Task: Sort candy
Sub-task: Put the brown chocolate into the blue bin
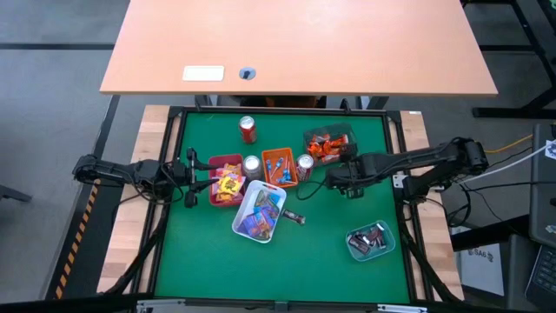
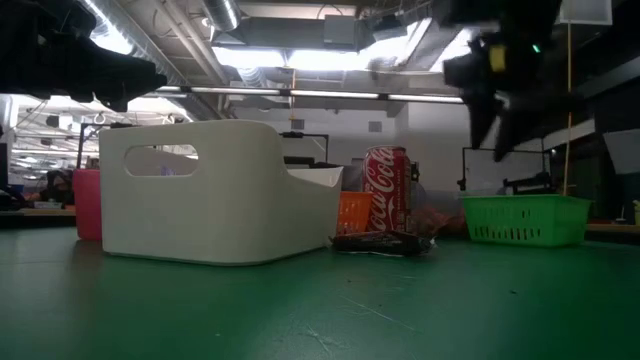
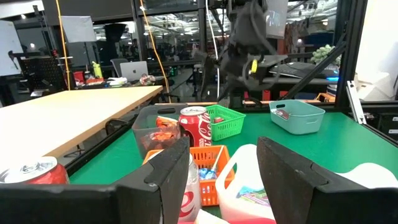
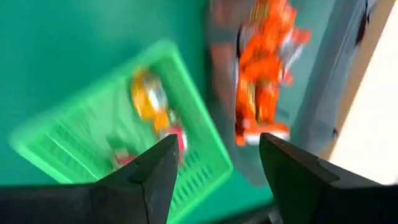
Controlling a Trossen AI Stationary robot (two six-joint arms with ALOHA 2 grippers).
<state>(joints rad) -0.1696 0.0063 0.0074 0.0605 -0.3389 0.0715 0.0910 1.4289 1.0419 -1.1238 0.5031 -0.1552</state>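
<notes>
The candy lies sorted in trays: yellow pieces in the pink tray (image 1: 226,181), blue and purple ones in the white tray (image 1: 259,211), blue ones in the orange tray (image 1: 280,167), orange ones in the grey tray (image 1: 327,141), dark ones in the teal tray (image 1: 371,241). One dark candy (image 1: 294,216) lies flat on the green mat beside the white tray. The green basket (image 4: 118,143) holds a few pieces. My right gripper (image 4: 214,155) hangs open and empty above the green basket and grey tray. My left gripper (image 3: 221,155) is open and empty at the pink tray's left side.
Three soda cans stand among the trays: one (image 1: 248,129) toward the far edge, two (image 1: 252,165) (image 1: 305,165) flanking the orange tray. The near part of the mat (image 1: 261,269) is bare. A wooden table (image 1: 295,43) stands beyond the far edge.
</notes>
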